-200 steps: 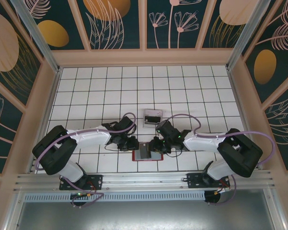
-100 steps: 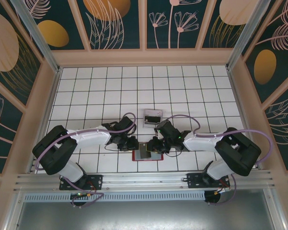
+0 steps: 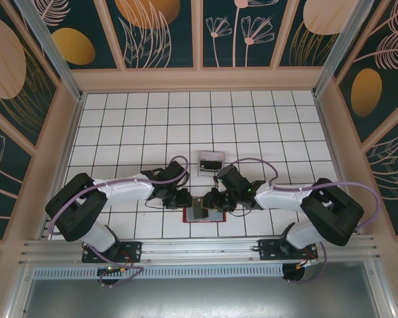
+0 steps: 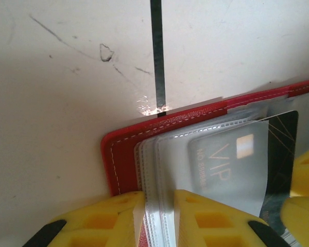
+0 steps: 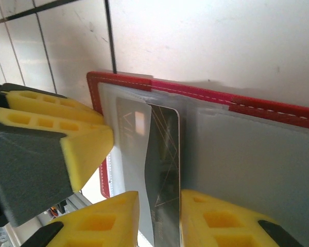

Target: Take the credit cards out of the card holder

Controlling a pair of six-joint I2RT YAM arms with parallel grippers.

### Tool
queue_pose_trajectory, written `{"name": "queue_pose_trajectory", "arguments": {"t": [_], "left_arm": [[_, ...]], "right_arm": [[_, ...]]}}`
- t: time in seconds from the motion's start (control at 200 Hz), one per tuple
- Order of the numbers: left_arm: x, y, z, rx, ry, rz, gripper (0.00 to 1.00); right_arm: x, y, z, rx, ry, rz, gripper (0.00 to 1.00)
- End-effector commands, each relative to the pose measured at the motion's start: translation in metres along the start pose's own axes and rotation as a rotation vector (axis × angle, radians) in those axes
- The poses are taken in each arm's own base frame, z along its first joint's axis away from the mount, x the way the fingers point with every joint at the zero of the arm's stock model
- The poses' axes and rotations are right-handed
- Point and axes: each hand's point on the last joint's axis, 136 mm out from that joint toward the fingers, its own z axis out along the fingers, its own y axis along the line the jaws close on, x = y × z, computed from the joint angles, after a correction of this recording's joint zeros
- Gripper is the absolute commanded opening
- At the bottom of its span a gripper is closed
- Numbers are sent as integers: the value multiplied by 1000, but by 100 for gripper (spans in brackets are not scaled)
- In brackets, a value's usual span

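Near the front edge of the table [image 3: 119,132], btw. the two arms, the card holder [image 3: 216,216] lay open, red cover down, grey lining up. The left gripper [image 4: 158,206] was clamped on the clear sleeves [image 4: 149,154] at one end of the holder, pinning the stack w/ both yellow pads. The right gripper [image 5: 159,206] was part open around the near end of the dark card [image 5: 165,149], which looked partly out of its sleeve, far end tucked in. The pale VIP part just beside it was the same card, still under the sleeve. Behind the holder, well apart, the tray [image 3: 200,165] stood w/ sth dark and flat in it; too small to say what.

Judged step: drawing the dark card out while the other arm anchors the holder. Risks from here:
- Pull not in line w/ the sleeve: a card corner binds on the seam. The card then bends or slips from the pads, b/c the grip would be only on a narrow strip.
- Left hold is on thin, slick plastic, not the cover. If it slides, the whole holder drags along w/ the card & nothing comes free.
- The grippers were v. close, fingers nearly side by side. A sideways move could knock one into the other.
- Friction could carry the card's page along & fold it over.
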Motion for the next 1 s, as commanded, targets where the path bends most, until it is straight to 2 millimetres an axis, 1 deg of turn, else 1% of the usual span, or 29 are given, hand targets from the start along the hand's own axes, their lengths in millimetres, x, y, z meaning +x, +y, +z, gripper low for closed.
{"name": "queue_pose_trajectory", "arguments": {"t": [0.0,0.105,0.28,0.45,0.53,0.605,0.871,0.996], "left_arm": [[26,41,20,-148,85,-30,24],[26,41,21,-149,86,-31,24],[27,43,21,-160,89,-33,24],[28,44,20,-168,88,-33,24],[28,44,20,-169,87,-33,23],[28,44,20,-169,87,-33,23],[29,46,20,-177,90,-34,24],[30,47,19,-181,91,-37,23]], "right_arm": [[1,-1,5,-12,18,9,27],[2,-7,7,-2,20,17,26],[3,-10,5,-4,8,20,23],[6,-24,9,35,18,40,24],[7,-25,11,33,23,43,23],[7,-22,11,16,26,39,23],[4,-23,5,29,-1,39,11],[3,-28,-1,50,-22,48,7]]}}
